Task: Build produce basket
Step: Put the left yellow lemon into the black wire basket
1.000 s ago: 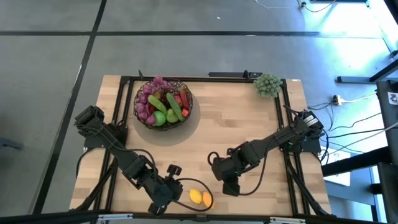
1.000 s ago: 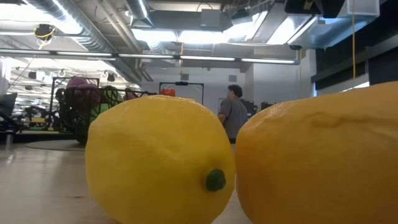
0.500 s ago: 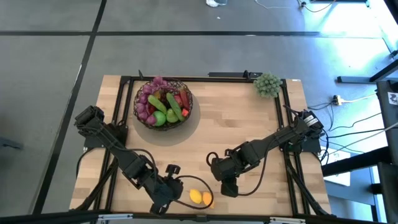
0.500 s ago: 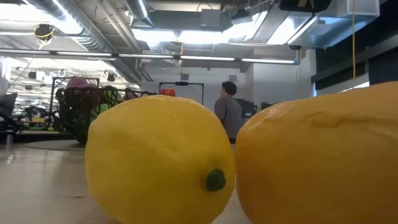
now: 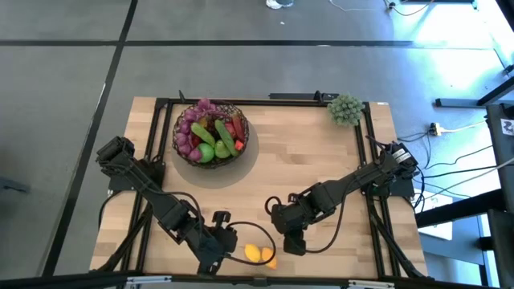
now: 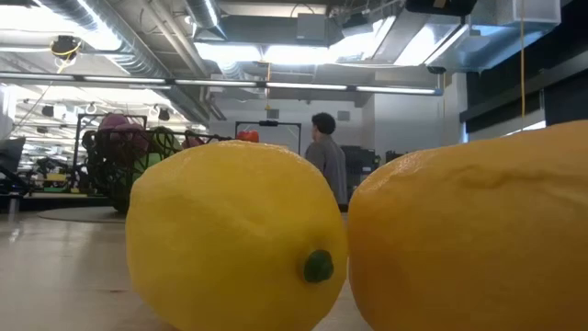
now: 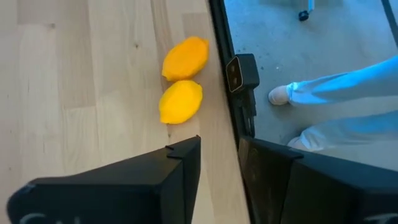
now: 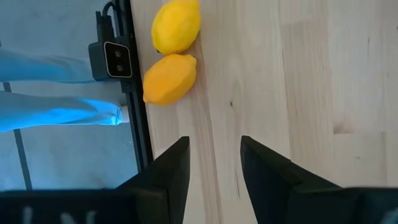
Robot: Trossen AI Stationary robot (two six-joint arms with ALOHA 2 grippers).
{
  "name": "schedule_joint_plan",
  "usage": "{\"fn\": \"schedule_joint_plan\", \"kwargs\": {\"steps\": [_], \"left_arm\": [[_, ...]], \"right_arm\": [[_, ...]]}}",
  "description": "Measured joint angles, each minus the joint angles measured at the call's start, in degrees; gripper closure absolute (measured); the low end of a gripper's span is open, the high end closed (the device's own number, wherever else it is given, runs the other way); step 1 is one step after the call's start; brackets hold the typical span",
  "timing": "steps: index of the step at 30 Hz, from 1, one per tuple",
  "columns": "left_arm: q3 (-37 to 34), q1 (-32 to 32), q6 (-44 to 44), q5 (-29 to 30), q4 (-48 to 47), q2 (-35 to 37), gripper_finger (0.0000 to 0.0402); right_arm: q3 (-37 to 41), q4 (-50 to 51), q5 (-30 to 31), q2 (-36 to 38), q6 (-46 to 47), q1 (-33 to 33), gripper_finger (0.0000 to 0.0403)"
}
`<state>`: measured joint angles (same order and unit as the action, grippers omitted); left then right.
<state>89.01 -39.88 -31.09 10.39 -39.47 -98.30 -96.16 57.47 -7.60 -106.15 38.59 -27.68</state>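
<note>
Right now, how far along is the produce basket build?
Mostly done: the round dark wire-mesh basket already holds grapes, green pieces and red pieces. In hand: nothing; the left gripper and right gripper flank the last two, both with fingers apart and empty. Left: the yellow lemon and the orange-yellow fruit on the wooden table.

Light wooden table (image 5: 305, 168): basket (image 5: 211, 132) far left, bushy clump (image 5: 345, 109) far right, two lemons (image 5: 259, 255) touching at near edge.

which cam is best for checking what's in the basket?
High view: it looks straight down into the basket, showing grapes and green and red pieces inside. Low view shows it only side-on, far off behind the lemon. Neither wrist view shows it.
</note>
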Motion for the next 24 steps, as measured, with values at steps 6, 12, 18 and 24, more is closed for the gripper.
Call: {"fn": "schedule_joint_plan", "kwargs": {"steps": [6,12,18,24], "left_arm": [[0.0,0.5,-0.3,2.5,-1.4,0.0,0.0255],[0.0,1.7,-2.3,2.5,-2.2,0.0,0.0185],[0.0,1.6,2.9,0.5,-4.1,0.0,0.0135],[0.0,-1.3,7.5,1.3,-7.5,0.0,0.0136]], "right_arm": [[0.0,-1.1,0.0,0.0,0.0,0.0,0.0267],[0.0,-1.2,0.0,0.0,0.0,0.0,0.0267],[0.0,-1.2,0.0,0.0,0.0,0.0,0.0267],[0.0,-1.2,0.0,0.0,0.0,0.0,0.0267]]}}
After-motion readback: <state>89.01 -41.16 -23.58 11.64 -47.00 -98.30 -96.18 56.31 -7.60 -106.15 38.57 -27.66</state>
